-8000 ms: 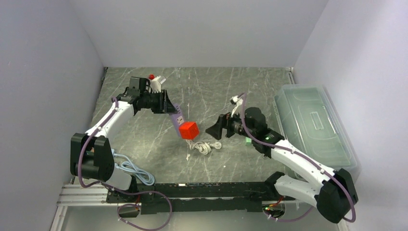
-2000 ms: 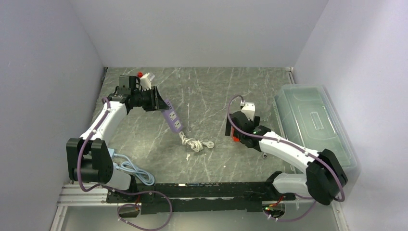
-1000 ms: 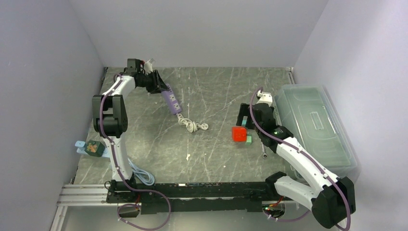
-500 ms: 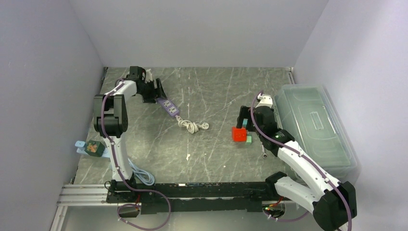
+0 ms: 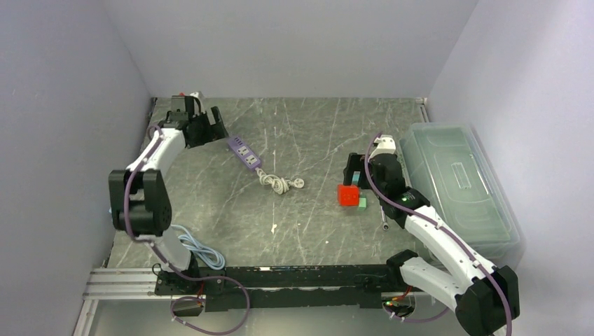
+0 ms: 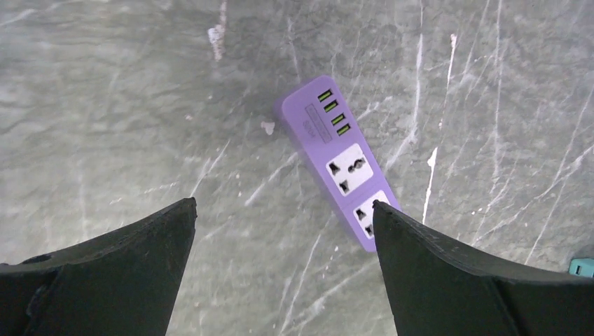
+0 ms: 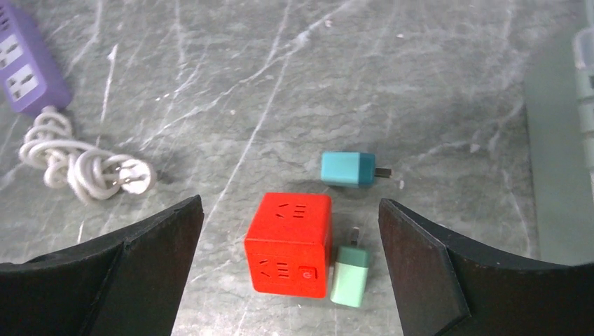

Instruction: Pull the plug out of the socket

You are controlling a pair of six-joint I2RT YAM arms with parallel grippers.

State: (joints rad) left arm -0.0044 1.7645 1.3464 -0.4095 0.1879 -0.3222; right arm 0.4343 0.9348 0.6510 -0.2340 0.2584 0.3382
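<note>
The purple socket strip (image 5: pixel 244 152) (image 6: pixel 343 164) lies flat on the table with nothing in its outlets, and its white cord (image 5: pixel 279 183) (image 7: pixel 84 168) is bundled at its near end. The plug, a red cube (image 5: pixel 348 195) (image 7: pixel 291 245), rests on the table to the right, apart from the strip. At the far left my left gripper (image 5: pixel 209 127) (image 6: pixel 284 204) hovers open and empty, with the strip just beyond its right finger. Directly above the red cube hangs my right gripper (image 5: pixel 355 175) (image 7: pixel 290 201), open and holding nothing.
A teal adapter (image 7: pixel 347 169) lies just beyond the cube and a pale green adapter (image 7: pixel 350 275) touches its right side. A clear lidded bin (image 5: pixel 455 182) fills the right edge. A blue cable (image 5: pixel 196 248) coils near the left arm's base.
My left gripper has opened and let go of the socket strip, which now lies flat on the table. The left arm has drawn back to the far left. The right arm has moved to the right.
</note>
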